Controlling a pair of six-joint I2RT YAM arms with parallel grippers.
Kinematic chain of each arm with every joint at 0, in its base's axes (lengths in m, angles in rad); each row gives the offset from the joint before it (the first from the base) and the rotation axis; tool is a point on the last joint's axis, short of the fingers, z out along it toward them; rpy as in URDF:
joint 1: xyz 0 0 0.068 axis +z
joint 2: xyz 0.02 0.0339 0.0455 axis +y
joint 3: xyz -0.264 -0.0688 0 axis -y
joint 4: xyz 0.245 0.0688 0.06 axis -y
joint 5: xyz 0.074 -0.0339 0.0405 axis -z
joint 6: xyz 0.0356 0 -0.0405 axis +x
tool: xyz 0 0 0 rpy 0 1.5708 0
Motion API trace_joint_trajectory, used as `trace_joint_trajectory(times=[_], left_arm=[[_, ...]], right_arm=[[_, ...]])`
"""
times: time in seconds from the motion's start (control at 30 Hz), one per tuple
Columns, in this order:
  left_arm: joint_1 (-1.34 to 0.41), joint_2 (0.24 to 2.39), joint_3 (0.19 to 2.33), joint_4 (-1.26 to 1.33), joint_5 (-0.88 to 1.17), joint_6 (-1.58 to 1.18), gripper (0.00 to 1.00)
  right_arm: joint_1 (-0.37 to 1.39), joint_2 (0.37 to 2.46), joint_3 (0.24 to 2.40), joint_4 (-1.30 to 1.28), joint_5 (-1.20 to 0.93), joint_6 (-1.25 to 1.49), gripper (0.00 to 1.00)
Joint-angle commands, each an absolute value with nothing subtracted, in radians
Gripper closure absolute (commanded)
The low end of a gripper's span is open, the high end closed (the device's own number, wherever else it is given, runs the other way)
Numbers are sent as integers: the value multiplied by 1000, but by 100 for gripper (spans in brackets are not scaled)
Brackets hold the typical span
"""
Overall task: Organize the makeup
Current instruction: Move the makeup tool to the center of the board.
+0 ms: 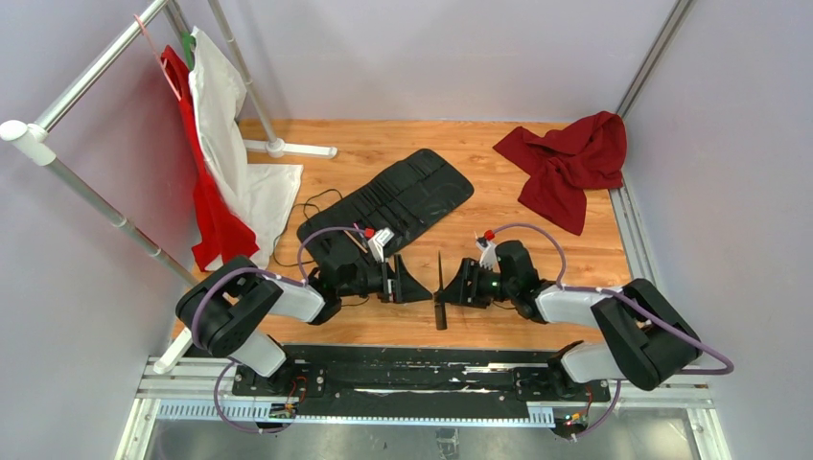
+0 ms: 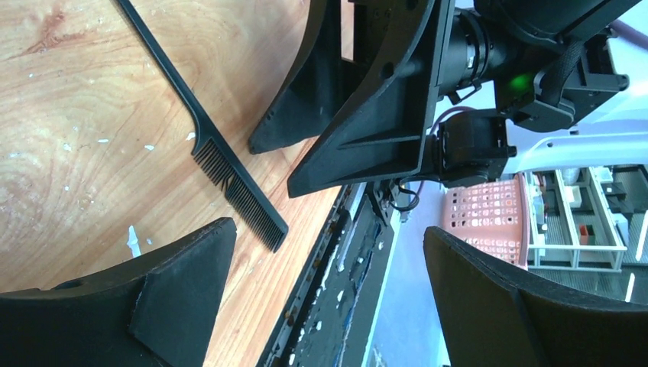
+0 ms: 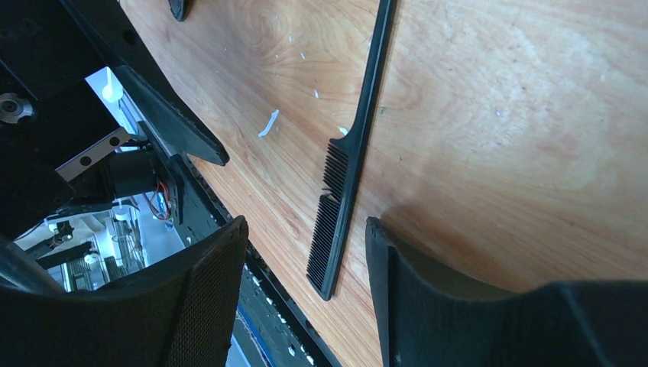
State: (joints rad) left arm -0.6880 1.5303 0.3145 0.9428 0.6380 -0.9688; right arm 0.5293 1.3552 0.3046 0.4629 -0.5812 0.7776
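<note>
A thin black tail comb (image 1: 440, 292) is lying flat on the wooden table with its toothed end toward the near edge. My left gripper (image 1: 419, 286) hovers just left of it and my right gripper (image 1: 457, 284) just right of it, their tips facing each other. In the left wrist view the comb (image 2: 229, 180) lies ahead of the wide-open, empty left gripper (image 2: 328, 229). In the right wrist view the comb (image 3: 348, 164) lies just beyond the open right gripper (image 3: 306, 223), untouched.
A long black roll-up case (image 1: 388, 201) lies unrolled behind the left arm. A red cloth (image 1: 570, 163) is heaped at the back right. White and red garments (image 1: 225, 144) hang from a rack at the left. The black base rail (image 1: 412, 369) borders the near table edge.
</note>
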Motion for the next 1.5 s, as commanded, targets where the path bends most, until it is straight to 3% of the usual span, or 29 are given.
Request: trace_joint_trajectory(times=[0.0, 1.47], left_arm=[[-704, 1521, 309, 924, 656, -929, 2], [-846, 1821, 407, 1075, 601, -977, 2]], right_arm=[[518, 1397, 314, 454, -573, 767, 42], [520, 1512, 342, 531, -609, 784, 42]])
